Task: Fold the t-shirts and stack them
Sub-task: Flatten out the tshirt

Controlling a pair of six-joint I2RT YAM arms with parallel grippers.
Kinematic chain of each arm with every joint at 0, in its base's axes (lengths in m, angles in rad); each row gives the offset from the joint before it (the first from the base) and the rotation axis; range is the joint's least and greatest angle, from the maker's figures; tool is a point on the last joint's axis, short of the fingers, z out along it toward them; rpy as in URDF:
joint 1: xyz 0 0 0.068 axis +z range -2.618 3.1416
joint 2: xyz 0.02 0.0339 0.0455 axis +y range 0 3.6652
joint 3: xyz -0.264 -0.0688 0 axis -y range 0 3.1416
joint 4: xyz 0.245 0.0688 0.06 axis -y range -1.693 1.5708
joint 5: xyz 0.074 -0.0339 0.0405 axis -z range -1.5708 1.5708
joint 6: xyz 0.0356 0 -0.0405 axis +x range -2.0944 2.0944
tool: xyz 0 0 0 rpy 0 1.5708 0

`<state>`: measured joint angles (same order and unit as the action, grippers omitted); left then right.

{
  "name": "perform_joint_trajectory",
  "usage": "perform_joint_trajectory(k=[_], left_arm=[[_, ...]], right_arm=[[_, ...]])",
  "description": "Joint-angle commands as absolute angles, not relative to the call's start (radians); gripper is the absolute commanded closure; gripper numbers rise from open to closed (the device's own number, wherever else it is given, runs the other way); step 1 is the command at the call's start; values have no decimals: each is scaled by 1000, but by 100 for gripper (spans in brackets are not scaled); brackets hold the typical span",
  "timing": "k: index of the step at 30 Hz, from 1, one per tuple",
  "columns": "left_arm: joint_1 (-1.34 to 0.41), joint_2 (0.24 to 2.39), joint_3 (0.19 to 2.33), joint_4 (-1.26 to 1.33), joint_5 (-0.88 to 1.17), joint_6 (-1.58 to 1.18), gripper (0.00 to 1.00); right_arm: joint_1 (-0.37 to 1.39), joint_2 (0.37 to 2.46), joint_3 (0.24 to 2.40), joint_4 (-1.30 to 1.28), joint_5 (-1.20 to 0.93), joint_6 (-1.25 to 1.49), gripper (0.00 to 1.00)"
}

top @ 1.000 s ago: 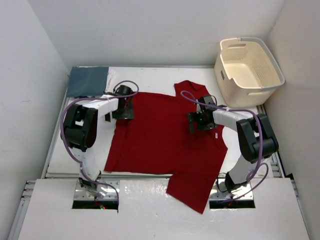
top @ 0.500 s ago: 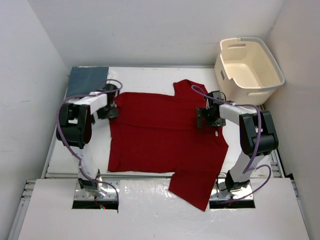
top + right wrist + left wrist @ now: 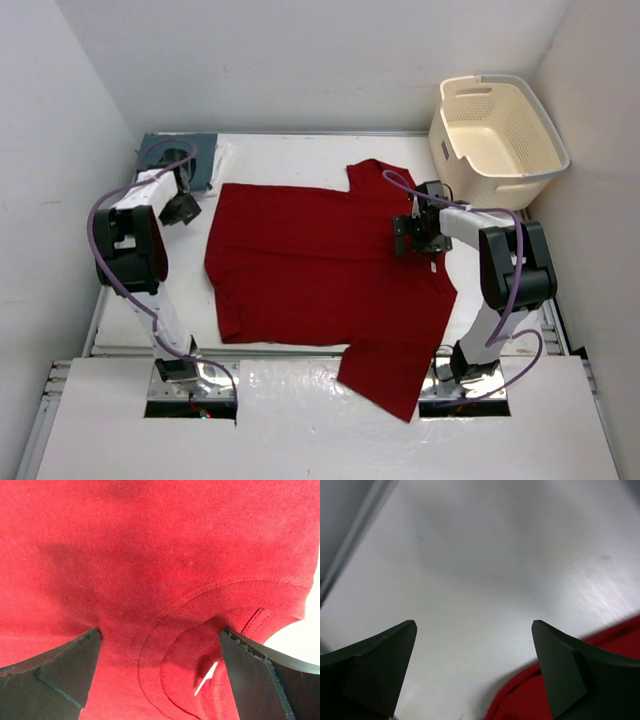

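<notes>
Top view: the red t-shirt (image 3: 320, 270) lay spread flat on the bench (image 3: 290, 160), neck end to the R. One sleeve hung past the near bench edge. The blue-grey t-shirt (image 3: 205, 162) sat folded beyond the red t-shirt's far-L corner, and the basket (image 3: 480, 165) stood off its far-R side. My L gripper (image 3: 180, 210) hung just off the red t-shirt's L edge, by the far corner, next to the blue-grey t-shirt. My R gripper (image 3: 412, 235) hung over the red t-shirt's neck end.

L wrist view: L gripper (image 3: 472, 630) was spread wide w/ nothing between the fingers (image 3: 380, 665), only bare bench (image 3: 485, 555) under them. An edge of the red t-shirt (image 3: 525, 700) showed low-R, by the R finger.

R wrist view: R gripper (image 3: 160, 632) was also spread wide, gripping nothing. The red t-shirt (image 3: 125, 545) filled the view. Its collar (image 3: 200, 605) curved between my fingers, w/ a white label (image 3: 205, 682) inside. Couldn't tell if the fingertips touched the cloth.
</notes>
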<state>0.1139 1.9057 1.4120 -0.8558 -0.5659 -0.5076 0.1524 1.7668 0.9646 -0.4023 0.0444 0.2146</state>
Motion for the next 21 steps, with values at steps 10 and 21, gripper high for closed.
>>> perform_joint_trajectory(k=[10, 21], left_arm=[[-178, 1706, 1398, -569, -107, -353, 0], [-181, 1903, 1335, -513, -57, -350, 0]], right_arm=[[150, 1605, 1049, -384, -9, 143, 1], [150, 1819, 1123, -382, 60, 222, 1]])
